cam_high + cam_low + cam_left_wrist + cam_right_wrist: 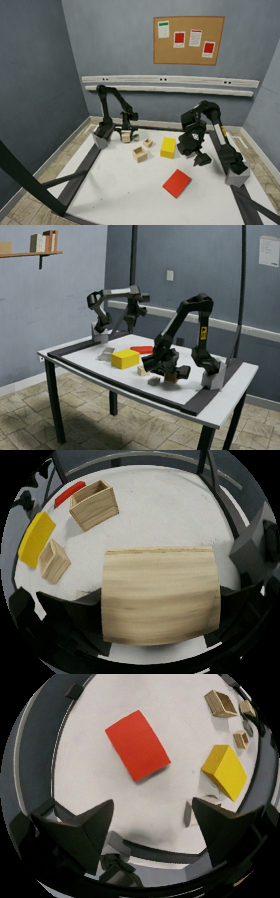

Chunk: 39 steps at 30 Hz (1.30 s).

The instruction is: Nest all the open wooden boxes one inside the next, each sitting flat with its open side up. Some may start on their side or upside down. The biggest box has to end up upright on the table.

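Near the yellow block, a flat red block. Just beside the yellow block, a larger grey piece; on its opposite side, a small grey piece. In the top view, high above the yellow block, a corkboard with four pinned sheets. In the exterior view, up and left of it, a shelf with books.

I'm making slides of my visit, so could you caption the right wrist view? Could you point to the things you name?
Red block [176,184] [142,350] [138,746], yellow block [167,147] [125,359] [36,540] [225,771] and small wooden boxes, seen past an open robot hand [152,811].
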{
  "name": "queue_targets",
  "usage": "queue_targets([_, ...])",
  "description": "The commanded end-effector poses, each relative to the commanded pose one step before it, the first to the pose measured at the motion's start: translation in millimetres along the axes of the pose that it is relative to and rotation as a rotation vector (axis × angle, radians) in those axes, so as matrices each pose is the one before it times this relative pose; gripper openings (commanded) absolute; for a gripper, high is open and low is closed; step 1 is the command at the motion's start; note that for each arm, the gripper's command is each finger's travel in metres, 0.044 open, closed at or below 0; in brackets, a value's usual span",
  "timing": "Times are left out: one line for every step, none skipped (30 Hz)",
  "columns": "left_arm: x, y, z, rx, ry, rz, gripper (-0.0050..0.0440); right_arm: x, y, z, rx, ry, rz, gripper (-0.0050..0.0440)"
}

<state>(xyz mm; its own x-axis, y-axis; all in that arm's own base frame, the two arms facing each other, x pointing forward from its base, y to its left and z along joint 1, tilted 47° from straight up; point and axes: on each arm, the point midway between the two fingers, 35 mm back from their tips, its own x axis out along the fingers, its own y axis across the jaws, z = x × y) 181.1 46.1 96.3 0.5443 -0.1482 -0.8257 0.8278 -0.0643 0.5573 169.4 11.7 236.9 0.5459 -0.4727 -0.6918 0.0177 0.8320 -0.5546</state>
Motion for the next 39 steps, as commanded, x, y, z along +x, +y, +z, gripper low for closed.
queue_targets([-9.27, 2.11, -7.03, 0.00507, 0.00029, 0.01617, -0.005, -1.18, -0.33, 1.04, 0.00377, -0.00612, -0.00056, 0.04])
queue_targets([-1.52, -0.39, -1.38, -0.00039, 0.00018, 0.00199, -0.005, 0.0, 0.0, 0.0, 0.0, 0.0, 0.0, 0.04])
queue_targets([-1.21, -0.3, -1.08, -0.00032, 0.00018, 0.00169, -0.005, 0.0, 0.0, 0.0, 0.0, 0.0, 0.0, 0.04])
queue_targets([-0.87, -0.21, -0.76, -0.00024, 0.00015, 0.00127, -0.005, 0.0, 0.0, 0.0, 0.0, 0.0, 0.0, 0.04])
queue_targets([-0.53, -0.12, -0.46, -0.00015, 0.0001, 0.00079, -0.005, 0.0, 0.0, 0.0, 0.0, 0.0, 0.0, 0.04])
queue_targets([-0.18, -0.04, -0.15, -0.00005, 0.00003, 0.00027, -0.005, 0.0, 0.0, 0.0, 0.0, 0.0, 0.0, 0.04])
queue_targets([1.9, -2.02, 0.39, -0.00287, -0.00349, -0.00382, -0.005, 0.0, 0.0, 0.0, 0.0, 0.0, 0.0, 0.04])
queue_targets([0.92, 0.03, -0.81, -0.00001, -0.00001, -0.00001, -0.005, 0.0, 0.0, 0.0, 0.0, 0.0, 0.0, 0.04])
queue_targets([1.54, 0.35, -1.62, 0.00101, 0.00123, 0.00134, -0.005, 0.0, 0.0, 0.0, 0.0, 0.0, 0.0, 0.04])
queue_targets([2.38, -0.32, -1.7, -0.00056, -0.00068, -0.00075, -0.005, 0.0, 0.0, 0.0, 0.0, 0.0, 0.0, 0.04])
queue_targets([3.95, -1.87, -1.53, -0.00296, -0.0036, -0.00392, -0.005, 0.0, 0.0, 0.0, 0.0, 0.0, 0.0, 0.04])
queue_targets([0.0, 0.0, 0.0, 0.0, 0.0, 0.0, -0.005, 0.0, 0.0, 0.0, 0.0, 0.0, 0.0, 0.04])
queue_targets([0.0, 0.0, 0.0, 0.0, 0.0, 0.0, -0.005, 0.0, 0.0, 0.0, 0.0, 0.0, 0.0, 0.04])
queue_targets([2.76, -0.09, -2.28, -0.00003, -0.00001, -0.00007, -0.005, 0.0, 0.0, 0.0, 0.0, 0.0, 0.0, 0.04])
queue_targets([2.16, -0.23, -1.88, -0.00003, 0.00085, -0.00085, -0.005, 0.0, 0.0, 0.0, 0.0, 0.0, 0.0, 0.04])
queue_targets([1.55, -0.28, -1.42, -0.0003, 0.00125, -0.0012, -0.005, 0.0, 0.0, 0.0, 0.0, 0.0, 0.0, 0.04])
queue_targets([1.0, -0.01, -0.56, -0.00112, -0.00051, -0.00025, -0.005, 0.0, 0.0, 0.0, 0.0, 0.0, 0.0, 0.04])
queue_targets([0.4, 0.08, 0.01, -0.00023, -0.00087, -0.00009, -0.005, 0.0, 0.0, 0.0, 0.0, 0.0, 0.0, 0.04])
queue_targets([-0.72, 0.28, 0.73, 0.00238, 0.00992, 0.00003, -0.005, 0.0, 0.0, 0.0, 0.0, 0.0, 0.0, 0.04])
queue_targets([-1.32, 0.73, 1.08, 0.00451, 0.01667, 0.00287, -0.005, 0.0, 0.0, 0.0, 0.0, 0.0, 0.0, 0.04])
queue_targets([-0.58, -0.06, 1.66, 0.00085, 0.02016, -0.00269, -0.005, 0.0, 0.0, 0.0, 0.0, 0.0, 0.0, 0.04])
queue_targets([-0.98, 0.01, 2.12, 0.00033, 0.02858, -0.00103, -0.005, 0.0, 0.0, 0.0, 0.0, 0.0, 0.0, 0.04])
queue_targets([-1.18, 0.14, 1.89, -0.00079, 0.0288, 0.00213, -0.005, 0.0, 0.0, 0.0, 0.0, 0.0, 0.0, 0.04])
queue_targets([-0.96, 0.18, 1.21, -0.0013, 0.02058, 0.00344, -0.005, 0.0, 0.0, 0.0, 0.0, 0.0, 0.0, 0.04])
queue_targets([-0.62, 0.14, 0.67, -0.00109, 0.01231, 0.00282, -0.005, 0.0, 0.0, 0.0, 0.0, 0.0, 0.0, 0.04])
queue_targets([-0.21, 0.05, 0.21, -0.00042, 0.00409, 0.00107, -0.005, 0.0, 0.0, 0.0, 0.0, 0.0, 0.0, 0.04])
queue_targets([0.28, -0.33, 0.26, -0.00021, 0.00244, -0.00192, -0.005, 0.0, 0.0, 0.0, 0.0, 0.0, 0.0, 0.04])
queue_targets([0.17, -0.17, 0.54, 0.00058, 0.00934, -0.0023, -0.005, 0.0, 0.0, 0.0, 0.0, 0.0, 0.0, 0.04])
queue_targets([0.0, 0.0, 0.0, 0.0, 0.0, 0.0, -0.005, 0.0, 0.0, 0.0, 0.0, 0.0, 0.0, 0.04])
queue_targets([0.0, 0.0, 0.0, 0.0, 0.0, 0.0, -0.005, 0.0, 0.0, 0.0, 0.0, 0.0, 0.0, 0.04])
queue_targets([0.22, -0.2, 0.84, 0.00074, 0.01575, -0.0029, -0.005, 0.0, 0.0, 0.0, 0.0, 0.0, 0.0, 0.04])
queue_targets([0.16, -0.14, 1.09, 0.00049, 0.02234, -0.00212, -0.005, 0.0, 0.0, 0.0, 0.0, 0.0, 0.0, 0.04])
queue_targets([-0.02, 0.06, 1.19, -0.00034, 0.02741, 0.00045, -0.005, 0.0, 0.0, 0.0, 0.0, 0.0, 0.0, 0.04])
queue_targets([-0.19, 0.24, 0.88, -0.00114, 0.02264, 0.00283, -0.005, 0.0, 0.0, 0.0, 0.0, 0.0, 0.0, 0.04])
queue_targets([-0.23, 0.27, 0.58, -0.00132, 0.01613, 0.00335, -0.005, 0.0, 0.0, 0.0, 0.0, 0.0, 0.0, 0.04])
queue_targets([-0.17, 0.2, 0.33, -0.00101, 0.00963, 0.00254, -0.005, 0.0, 0.0, 0.0, 0.0, 0.0, 0.0, 0.04])
queue_targets([-0.06, 0.07, 0.11, -0.00037, 0.0032, 0.00093, -0.005, 0.0, 0.0, 0.0, 0.0, 0.0, 0.0, 0.04])
queue_targets([0.2, -0.22, 0.19, -0.00002, 0.00216, -0.0016, -0.005, 0.0, 0.0, 0.0, 0.0, 0.0, 0.0, 0.04])
queue_targets([0.18, -0.18, 0.42, 0.0002, 0.00749, -0.00201, -0.005, 0.0, 0.0, 0.0, 0.0, 0.0, 0.0, 0.04])
